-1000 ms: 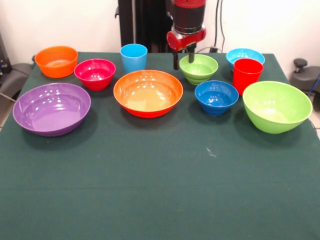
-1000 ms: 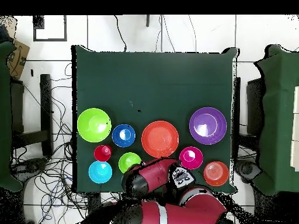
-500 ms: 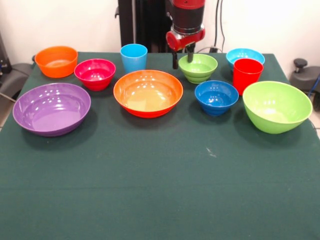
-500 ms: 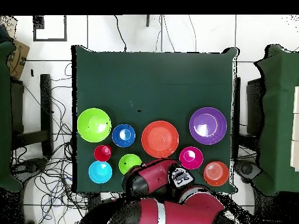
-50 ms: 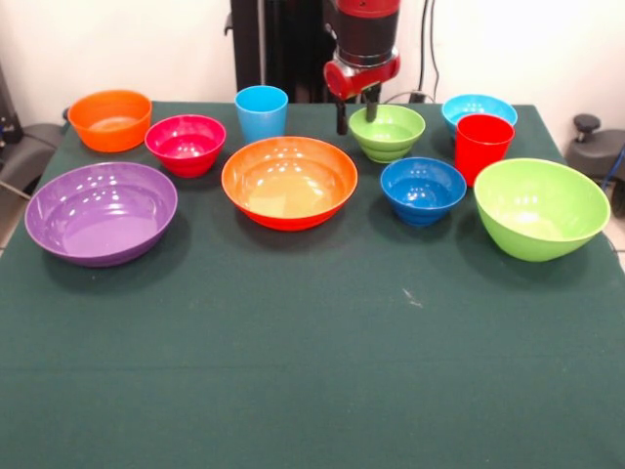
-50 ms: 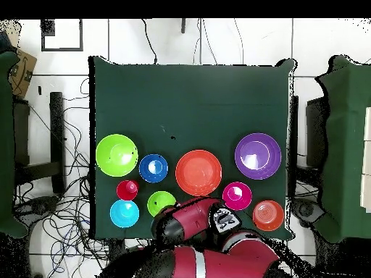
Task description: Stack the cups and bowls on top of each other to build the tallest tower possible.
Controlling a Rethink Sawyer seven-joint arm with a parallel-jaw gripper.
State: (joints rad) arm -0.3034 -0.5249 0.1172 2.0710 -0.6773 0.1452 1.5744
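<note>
Eight glossy plastic bowls and two tumblers are seen spread separately over a green-clothed table (image 5: 312, 371), none stacked. The red-and-black gripper (image 5: 356, 119) is held at the left rim of the small lime green bowl (image 5: 389, 133), its two dark fingers (image 5: 343, 119) parted and one at each side of that rim, gripping nothing. The large orange bowl (image 5: 289, 182) sits just beside, with the light blue tumbler (image 5: 261, 111) behind it and the ridged red tumbler (image 5: 482, 145) well to the right.

The red and black arm (image 5: 366, 34) descends vertically near the table's far edge. The gripper (image 5: 357, 112) points straight down, its two black fingers (image 5: 343, 117) parted and holding nothing.
</note>
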